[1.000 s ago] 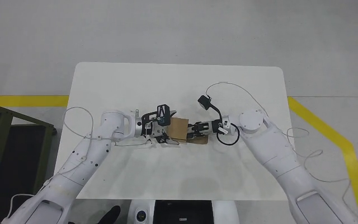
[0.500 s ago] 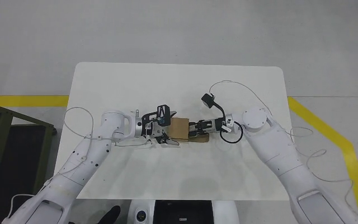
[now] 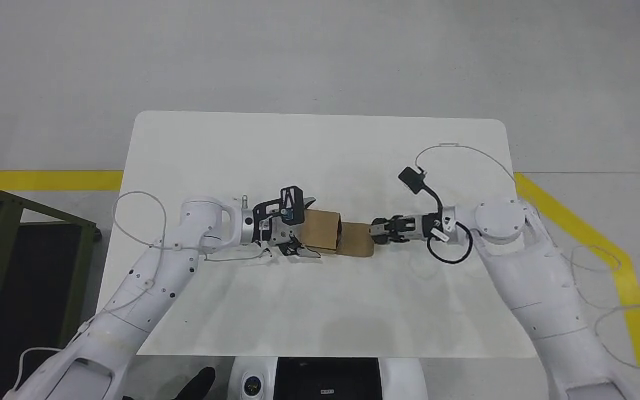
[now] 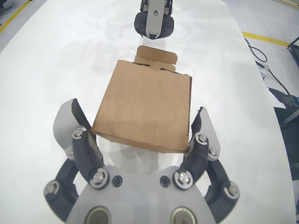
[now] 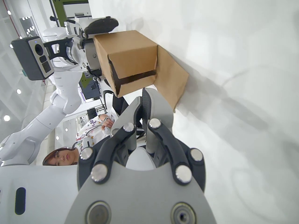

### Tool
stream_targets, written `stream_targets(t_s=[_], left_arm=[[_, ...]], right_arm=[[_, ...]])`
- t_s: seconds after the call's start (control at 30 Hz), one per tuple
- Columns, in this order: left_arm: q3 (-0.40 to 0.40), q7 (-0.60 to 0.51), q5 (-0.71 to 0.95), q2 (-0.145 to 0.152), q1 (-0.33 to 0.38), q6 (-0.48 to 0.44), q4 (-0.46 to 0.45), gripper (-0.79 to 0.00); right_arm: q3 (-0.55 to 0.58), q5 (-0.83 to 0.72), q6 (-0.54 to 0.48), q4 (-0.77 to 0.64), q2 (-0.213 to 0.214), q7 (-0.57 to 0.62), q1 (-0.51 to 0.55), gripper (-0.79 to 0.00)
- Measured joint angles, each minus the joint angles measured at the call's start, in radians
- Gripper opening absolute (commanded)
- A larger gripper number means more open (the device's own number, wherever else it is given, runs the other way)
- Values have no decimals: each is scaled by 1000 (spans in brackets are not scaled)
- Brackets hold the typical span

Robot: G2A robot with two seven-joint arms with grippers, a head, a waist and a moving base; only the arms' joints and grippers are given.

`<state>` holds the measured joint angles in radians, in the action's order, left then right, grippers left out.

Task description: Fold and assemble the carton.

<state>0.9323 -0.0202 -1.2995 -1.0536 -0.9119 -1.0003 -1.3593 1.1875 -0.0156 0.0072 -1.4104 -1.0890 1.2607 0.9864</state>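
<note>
Carton [image 4: 144, 108] is held on its side above mid-bench [image 3: 300, 150]. We see our left fingers [image 4: 80, 120] clamping its near end. Beyond its open flap, our right fingers [image 4: 154, 22] sit closed, just clear of it.

- Carton [image 3: 322, 231]: plain brown cardboard, darker brown along the cut edges.
- Table [image 3: 320, 150]: plain white.
- Left gripper [image 4: 137, 113]: silver-grey fingers, black ribbed pads [image 4: 78, 111].
- Right gripper [image 5: 143, 99]: silver-grey fingers, black links.
- Floor [image 3: 300, 60]: pale grey, with a yellow stripe [image 3: 60, 180].

brown carton [image 3: 322, 232], squared up, is held above the table [image 3: 200, 150] centre, one end flap seemingly open.
</note>
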Motion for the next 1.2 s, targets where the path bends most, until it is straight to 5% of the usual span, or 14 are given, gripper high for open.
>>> stream_targets(t_s=[0.37, 1.2], left_arm=[[3, -2, 0, 0, -3, -1, -3, 0], [12, -7, 0, 0, -7, -4, -10, 0]], right_arm=[[7, 1, -1, 2, 13, -17, 51, -471], [-149, -200, -130, 97, -37, -55, -59, -431]])
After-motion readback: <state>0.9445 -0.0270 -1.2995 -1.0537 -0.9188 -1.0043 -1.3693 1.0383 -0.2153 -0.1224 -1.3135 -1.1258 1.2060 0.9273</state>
